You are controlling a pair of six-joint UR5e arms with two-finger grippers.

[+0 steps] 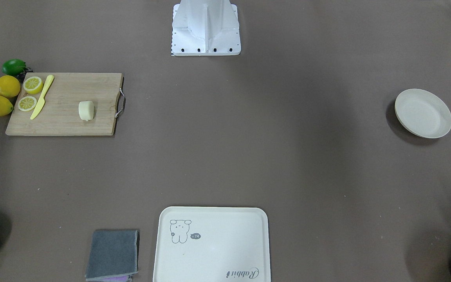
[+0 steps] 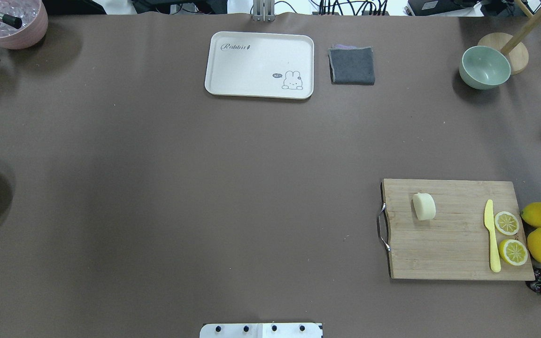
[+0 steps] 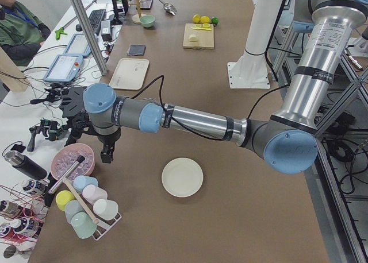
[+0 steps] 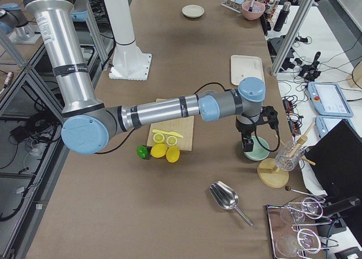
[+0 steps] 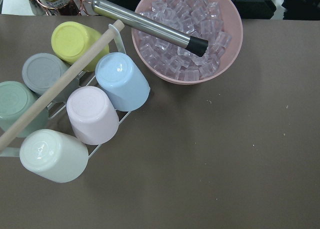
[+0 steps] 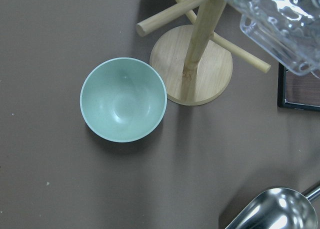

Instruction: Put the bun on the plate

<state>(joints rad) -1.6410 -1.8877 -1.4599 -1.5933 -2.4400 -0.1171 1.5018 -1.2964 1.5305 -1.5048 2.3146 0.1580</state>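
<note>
Cream-yellow, smooth, rounded bun (image 2: 424,206) on bamboo board (image 2: 453,246), far from plate (image 1: 423,113); left tool (image 3: 107,154) and right tool (image 4: 248,145) grip indiscernible

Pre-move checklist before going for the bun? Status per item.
1. Bun lies free on the cutting board: ok.
2. Knife apart from the bun: ok.
3. Plate empty: ok.
4. Right gripper at the bun: not ok, it hangs over the green bowl.
5. Right gripper open: cannot tell.
6. Left gripper clear of the plate: ok.
</note>
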